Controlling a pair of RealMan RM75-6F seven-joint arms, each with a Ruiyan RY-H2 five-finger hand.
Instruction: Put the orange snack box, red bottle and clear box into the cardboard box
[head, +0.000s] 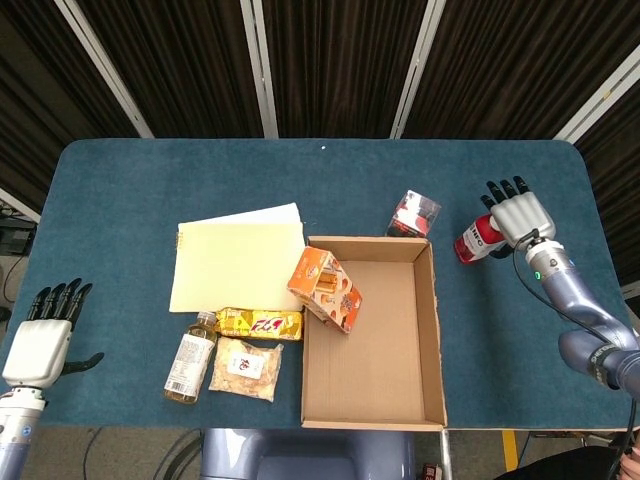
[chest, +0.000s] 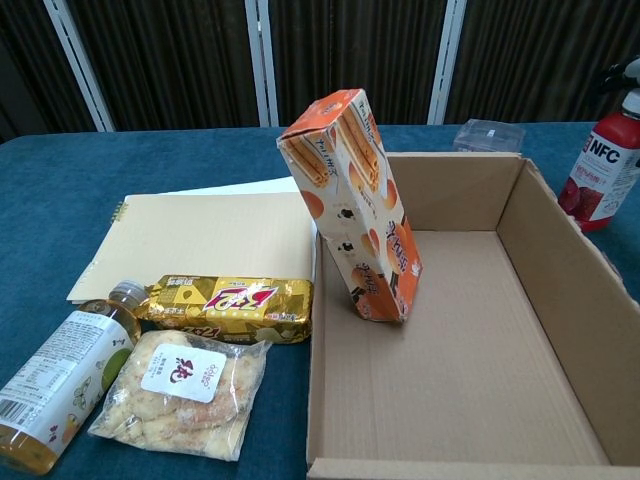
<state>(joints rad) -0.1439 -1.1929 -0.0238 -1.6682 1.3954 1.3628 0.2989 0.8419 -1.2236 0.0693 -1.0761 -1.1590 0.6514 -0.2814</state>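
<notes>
The orange snack box (head: 325, 290) (chest: 350, 205) stands tilted inside the cardboard box (head: 437, 330) (chest: 565, 275), leaning at its left wall. Just beyond the carton's far right corner lies the clear box (head: 413, 213) (chest: 488, 135), holding something red. To the right of the carton stands the red bottle (head: 474, 241) (chest: 600, 170). My right hand (head: 518, 212) hovers right beside the bottle's cap with fingers stretched out and holds nothing; I cannot tell if it touches. My left hand (head: 40, 340) hangs open at the table's near left edge, far from everything.
Left of the carton lie a yellow notepad (head: 238, 262), a gold snack pack (head: 260, 322), a yellow drink bottle (head: 190, 358) and a clear bag of snacks (head: 245, 368). Blue cloth covers the table (head: 130, 190).
</notes>
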